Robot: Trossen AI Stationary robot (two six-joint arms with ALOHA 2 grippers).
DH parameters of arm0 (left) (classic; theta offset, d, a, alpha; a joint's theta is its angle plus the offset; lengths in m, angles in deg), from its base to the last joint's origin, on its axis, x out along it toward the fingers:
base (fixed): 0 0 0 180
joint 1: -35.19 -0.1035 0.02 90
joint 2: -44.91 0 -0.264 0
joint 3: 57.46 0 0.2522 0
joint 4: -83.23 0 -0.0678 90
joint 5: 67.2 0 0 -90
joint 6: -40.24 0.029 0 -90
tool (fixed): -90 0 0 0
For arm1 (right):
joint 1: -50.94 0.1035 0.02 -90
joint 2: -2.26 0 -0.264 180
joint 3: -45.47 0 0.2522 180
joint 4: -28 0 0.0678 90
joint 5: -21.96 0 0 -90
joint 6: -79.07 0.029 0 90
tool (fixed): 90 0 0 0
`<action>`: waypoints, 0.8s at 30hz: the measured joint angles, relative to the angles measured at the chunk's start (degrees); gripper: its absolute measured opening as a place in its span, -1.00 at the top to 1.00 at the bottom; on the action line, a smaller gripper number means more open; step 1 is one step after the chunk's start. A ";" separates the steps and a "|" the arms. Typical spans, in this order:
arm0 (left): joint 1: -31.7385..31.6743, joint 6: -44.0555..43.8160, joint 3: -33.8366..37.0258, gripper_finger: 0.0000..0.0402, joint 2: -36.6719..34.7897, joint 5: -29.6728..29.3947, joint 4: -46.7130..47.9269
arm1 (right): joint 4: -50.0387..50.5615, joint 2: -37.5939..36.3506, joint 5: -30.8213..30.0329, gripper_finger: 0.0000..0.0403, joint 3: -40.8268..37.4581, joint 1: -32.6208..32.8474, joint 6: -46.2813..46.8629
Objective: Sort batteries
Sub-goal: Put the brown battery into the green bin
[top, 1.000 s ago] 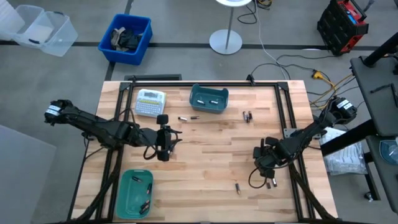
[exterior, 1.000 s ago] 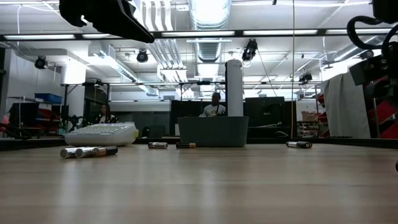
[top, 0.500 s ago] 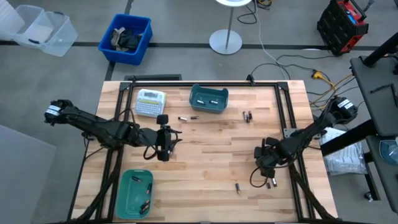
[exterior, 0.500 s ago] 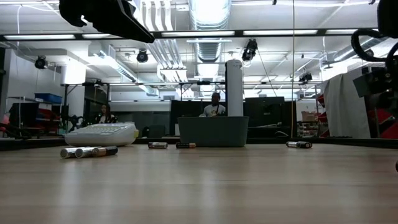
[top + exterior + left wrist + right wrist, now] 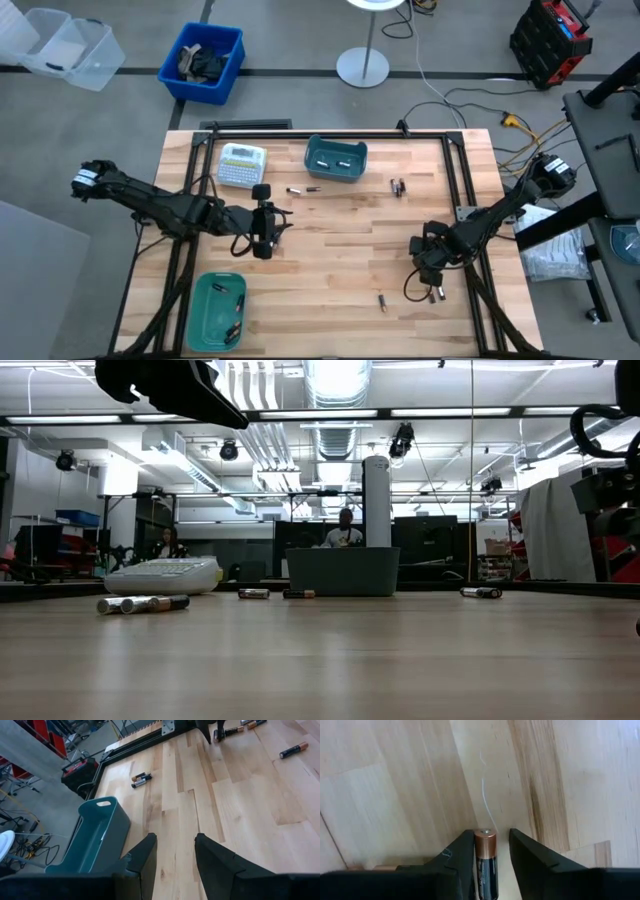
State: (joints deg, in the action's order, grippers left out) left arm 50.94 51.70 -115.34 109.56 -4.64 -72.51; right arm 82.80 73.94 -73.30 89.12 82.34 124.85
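Batteries lie scattered on the wooden table: a pair at the far right, two before the far teal bin, one near the front, and some under my right gripper. That gripper is open, pointing down. In the right wrist view its fingers stand on either side of a black battery with a copper end. My left gripper hovers open at mid-left with nothing between its fingers. My right gripper has one finger against the battery's side in the wrist view, and a gap shows at the other finger. Whether it touches the battery I cannot tell. The battery lies along the fingers, copper end pointing away.
A second teal bin with a few batteries sits at the front left. A white label-maker stands at the far left. Black frame rails run along the table's sides. Open wood lies between the arms.
My right gripper has sunk a little toward the table over the batteries at the right. The left arm has kept still.
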 joint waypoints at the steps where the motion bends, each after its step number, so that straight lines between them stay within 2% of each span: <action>1: 0.00 0.01 0.00 0.43 0.00 0.00 0.00 | -0.02 0.00 -0.31 0.52 -0.04 0.00 0.02; 9: 0.00 0.01 0.00 0.43 0.00 0.02 -0.26 | -0.59 0.04 -4.21 0.81 -0.14 0.00 -2.19; 12: 0.00 0.01 0.00 0.43 0.00 0.02 -0.35 | -1.99 0.11 -8.71 0.83 -0.13 -0.24 -3.45; 17: 0.00 0.01 0.00 0.43 0.00 0.02 -1.06 | -1.56 -0.01 -11.34 0.83 0.40 -0.70 -3.35; 24: 0.00 0.20 0.01 0.43 0.00 0.67 -4.16 | -3.90 -2.71 -19.09 0.83 6.84 -1.22 -7.28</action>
State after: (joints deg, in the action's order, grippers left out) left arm 50.94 51.90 -115.33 109.56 -3.98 -76.67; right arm 78.90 71.22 -92.39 95.97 81.11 117.56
